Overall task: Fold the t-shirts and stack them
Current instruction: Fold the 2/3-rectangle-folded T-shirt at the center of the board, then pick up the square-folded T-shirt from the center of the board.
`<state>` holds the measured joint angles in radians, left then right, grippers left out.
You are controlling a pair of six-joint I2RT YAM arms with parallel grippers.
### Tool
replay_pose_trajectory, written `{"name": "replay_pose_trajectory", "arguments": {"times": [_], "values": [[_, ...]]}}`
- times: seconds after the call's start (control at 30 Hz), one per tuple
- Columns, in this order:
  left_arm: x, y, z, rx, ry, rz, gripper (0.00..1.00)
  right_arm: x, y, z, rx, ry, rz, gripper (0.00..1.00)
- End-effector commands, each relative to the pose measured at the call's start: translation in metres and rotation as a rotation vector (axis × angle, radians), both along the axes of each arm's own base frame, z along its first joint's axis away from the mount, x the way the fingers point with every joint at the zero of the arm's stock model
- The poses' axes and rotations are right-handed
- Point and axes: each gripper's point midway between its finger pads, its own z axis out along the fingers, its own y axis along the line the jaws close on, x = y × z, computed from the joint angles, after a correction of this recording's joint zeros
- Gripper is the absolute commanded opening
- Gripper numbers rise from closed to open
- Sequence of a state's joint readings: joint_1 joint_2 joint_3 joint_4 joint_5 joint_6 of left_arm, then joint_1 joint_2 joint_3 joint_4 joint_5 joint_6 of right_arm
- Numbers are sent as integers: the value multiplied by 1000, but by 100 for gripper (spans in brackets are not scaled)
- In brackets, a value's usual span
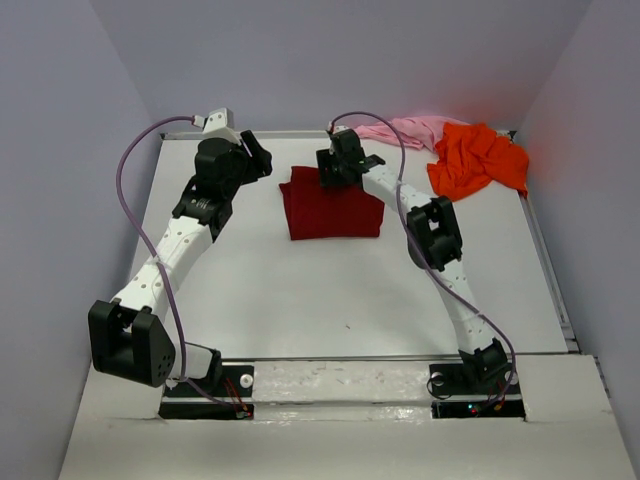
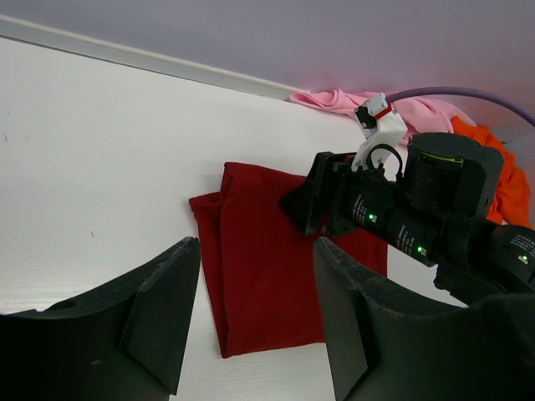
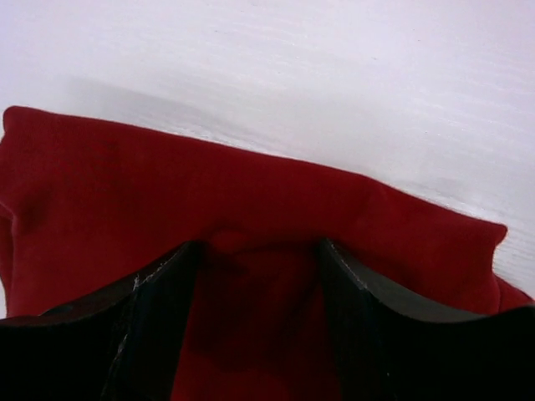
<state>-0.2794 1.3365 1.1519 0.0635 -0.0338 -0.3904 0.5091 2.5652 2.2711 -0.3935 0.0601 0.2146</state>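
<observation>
Top external view: my right gripper [image 1: 330, 178], jaws open, sits at the far edge of the folded crimson t-shirt [image 1: 335, 212], whose long axis runs left-right across the table [image 1: 300, 300], with my open left gripper [image 1: 260, 158] just beyond its left end.

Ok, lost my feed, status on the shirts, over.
Left end effector open, off cloth. Right end effector open at far edge of folded dark red t-shirt. Orange t-shirt, pink t-shirt crumpled far right. Nothing blocking.
</observation>
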Motion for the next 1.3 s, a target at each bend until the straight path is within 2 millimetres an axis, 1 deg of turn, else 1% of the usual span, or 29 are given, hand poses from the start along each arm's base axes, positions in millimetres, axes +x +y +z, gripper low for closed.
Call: {"name": "replay_pose_trajectory", "arguments": {"times": [0.0, 0.03, 0.1, 0.13, 0.17, 0.23, 0.27, 0.3, 0.33, 0.37, 0.4, 0.43, 0.47, 0.5, 0.53, 0.57, 0.6, 0.63, 0.7, 0.73, 0.8, 0.83, 0.87, 0.9, 0.93, 0.97, 1.0, 1.03, 1.27], "values": [[-1, -3, 19, -7, -72, -29, 66, 6, -15, 58, -15, -85, -3, 64], [-3, -8, 19, -23, -69, -60, 66, 4, -15, 87, 11, -125, -3, 64], [-4, -12, 21, -35, -77, -77, 66, -1, -16, 110, 29, -154, 8, 64], [-5, -12, 21, -41, -76, -82, 66, -6, -19, 135, 41, -185, 7, 64], [-4, -12, 21, -38, -77, -81, 66, -8, -22, 149, 45, -205, 6, 64], [-3, -11, 18, -37, -69, -78, 66, -18, -23, 166, 46, -220, 44, 65], [-2, -11, 17, -36, -66, -75, 66, -26, -25, 160, 27, -197, 65, 65], [-1, -12, 12, -38, -53, -77, 66, -43, -27, 159, -10, -174, 93, 66], [-1, -13, 13, -39, -53, -80, 66, -48, -31, 164, -26, -171, 102, 66], [0, -13, 10, -39, -45, -82, 66, -64, -28, 145, -82, -135, 120, 66], [0, -15, 10, -45, -43, -89, 66, -74, -31, 137, -123, -118, 132, 67], [0, -16, 9, -48, -38, -94, 66, -86, -36, 139, -188, -125, 159, 67], [0, -16, 7, -51, -34, -95, 66, -104, -43, 113, -285, -89, 154, 67], [0, -15, 8, -53, -33, -94, 66, -111, -55, 118, -365, -116, 127, 67], [1, -15, 7, -55, -31, -94, 66, -122, -57, 111, -415, -112, 135, 68], [1, -15, 7, -55, -31, -94, 66, -132, -56, 104, -453, -108, 157, 68], [1, -14, 6, -56, -28, -92, 66, -157, -51, 81, -512, -78, 212, 68], [1, -16, 6, -67, -23, -102, 66, -159, -52, 86, -560, -139, 204, 68], [2, -16, 5, -82, -22, -111, 66, -172, -49, 70, -627, -164, 222, 68], [3, -18, 2, -102, -12, -128, 66, -182, -42, 58, -623, -176, 249, 68], [3, -22, 2, -138, -6, -166, 66, -190, -32, 47, -589, -204, 272, 67], [1, -29, 0, -163, 9, -216, 66, -193, -26, 41, -595, -225, 303, 67], [3, -32, -9, -186, 40, -226, 66, -198, -19, 33, -629, -254, 298, 67], [3, -34, -11, -207, 50, -256, 66, -196, -16, 31, -650, -278, 299, 68], [6, -36, -18, -223, 70, -270, 66, -194, -18, 28, -673, -280, 286, 68], [7, -36, -22, -239, 81, -276, 66, -191, -15, 27, -671, -288, 283, 68], [8, -36, -23, -261, 86, -281, 66, -189, -14, 19, -689, -279, 290, 68], [11, -32, -29, -274, 104, -281, 66, -186, -14, 19, -704, -292, 283, 68], [11, -28, -26, -285, 94, -280, 66, -176, -3, 4, -734, -301, 322, 68]]}}
